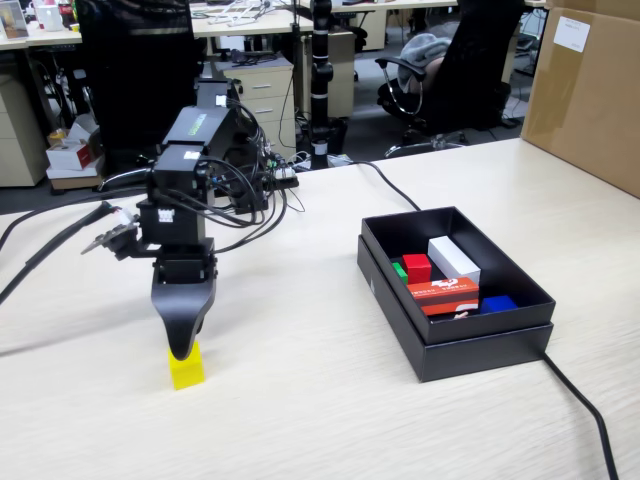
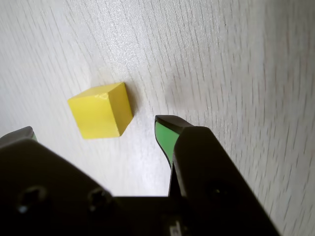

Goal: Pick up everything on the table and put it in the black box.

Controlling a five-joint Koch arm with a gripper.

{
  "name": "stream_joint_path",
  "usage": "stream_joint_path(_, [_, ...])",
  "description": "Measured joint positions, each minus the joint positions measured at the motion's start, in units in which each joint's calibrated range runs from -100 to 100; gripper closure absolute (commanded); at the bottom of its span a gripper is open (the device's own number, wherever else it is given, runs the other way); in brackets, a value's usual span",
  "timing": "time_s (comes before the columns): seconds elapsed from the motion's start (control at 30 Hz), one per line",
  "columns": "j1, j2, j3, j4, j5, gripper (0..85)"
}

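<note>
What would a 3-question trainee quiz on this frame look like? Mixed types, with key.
1. True or false: the yellow cube is clamped in the gripper.
2. Which cube colours already lie in the black box? A) red and green B) yellow and green C) red only
3. Fill in: in the fixed view, the gripper hangs directly above the ___ cube.

Key:
1. False. In the wrist view the jaws stand open, the cube between them on the table.
2. A: red cube, green cube.
3. yellow
</note>
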Motion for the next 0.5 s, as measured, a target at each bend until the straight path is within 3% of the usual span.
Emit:
stream_joint_path(0.27, [-0.73,9.19,8.31,0.08,-0.73,38.7])
stream_joint_path(0.5, [-0.39,10.36,8.40,-0.15,-0.83,45.8])
